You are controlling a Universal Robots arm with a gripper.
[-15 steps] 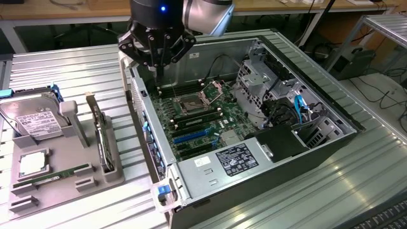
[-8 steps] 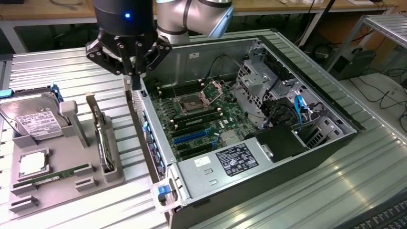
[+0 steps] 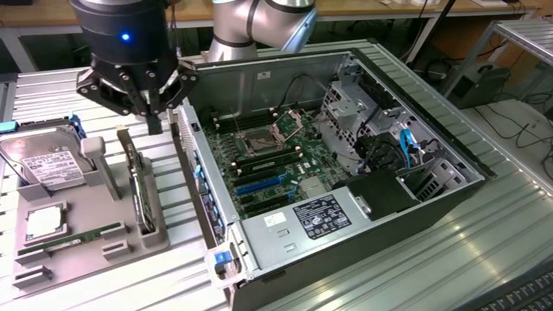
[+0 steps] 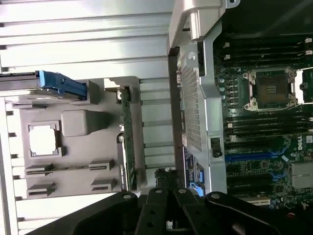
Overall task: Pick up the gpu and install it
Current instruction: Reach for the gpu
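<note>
The gpu [image 3: 136, 176] is a thin dark card standing on edge in a slot of the grey parts holder [image 3: 87, 259], its pale bracket strip at the far end. In the wrist view the gpu [image 4: 128, 139] shows edge-on beside the case wall. My gripper [image 3: 155, 124] hangs above the far end of the card, between the holder and the open computer case [image 3: 285, 220]. Its fingers are shut together with nothing between them. From the wrist camera, the gripper [image 4: 168, 185] points down near the case's rear panel.
The holder also carries a silver hard drive [image 3: 45, 162], a square processor [image 3: 45, 223] and a green memory stick [image 3: 71, 240]. The motherboard [image 3: 268, 162] lies exposed inside the case, with blue slots [image 4: 249, 157] and an empty socket [image 4: 271, 89]. A ribbed metal table [image 3: 449, 259] surrounds everything.
</note>
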